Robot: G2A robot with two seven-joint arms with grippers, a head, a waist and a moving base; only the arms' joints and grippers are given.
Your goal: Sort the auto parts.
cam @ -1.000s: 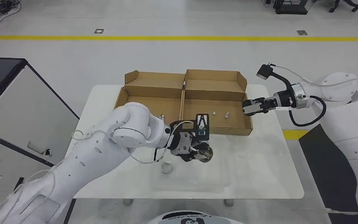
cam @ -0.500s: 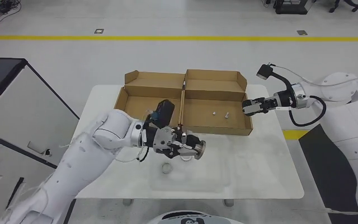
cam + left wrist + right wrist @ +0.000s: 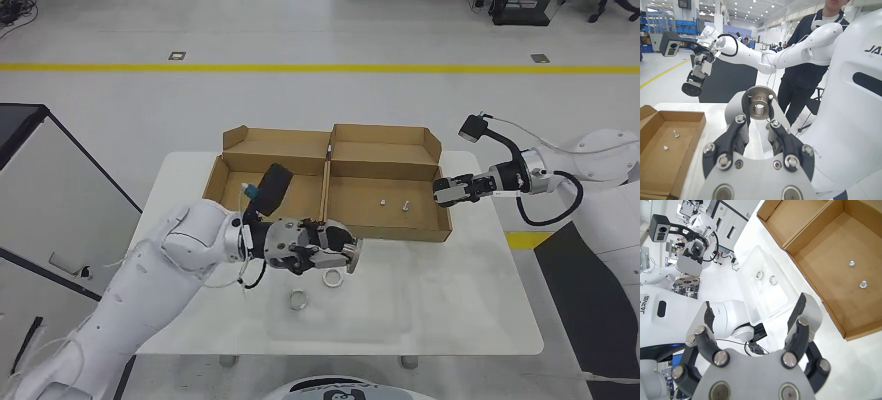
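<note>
**Flange in left gripper, short of the box**

Judged step in hand: carrying the round silver steel flange with central bore and bolt holes (image 3: 758, 103) to a compartment of the brown two-compartment cardboard box (image 3: 275, 140).

Found left gripper (image 3: 758, 112) pinching the flange by its hub, one black pad on either side, disc face beyond the fingertips. Placed it, from the top view, above the table just in front of the box's near wall, about level with the divider. Placed it also over the clear plastic tray (image 3: 772, 315) holding two small metal rings (image 3: 759, 274) (one ring almost underneath the flange).

Noted two small silver bolts (image 3: 851, 264) lying apart on the floor of the compartment on the right arm's side. Saw nothing in the other compartment. Took that bare compartment as the likely home for the flange (a guess from like-with-like, not confirmed).

To do it well:
- Lift clear of the near cardboard wall before crossing.
- Keep the hub grip square to stop the heavy disc swinging.
- Lower close to the floor before letting go, avoiding a bounce.

Found right gripper (image 3: 755, 309) spread wide with nothing between its fingers, hovering at the outer end wall of the bolt compartment, well apart from the flange.
</note>
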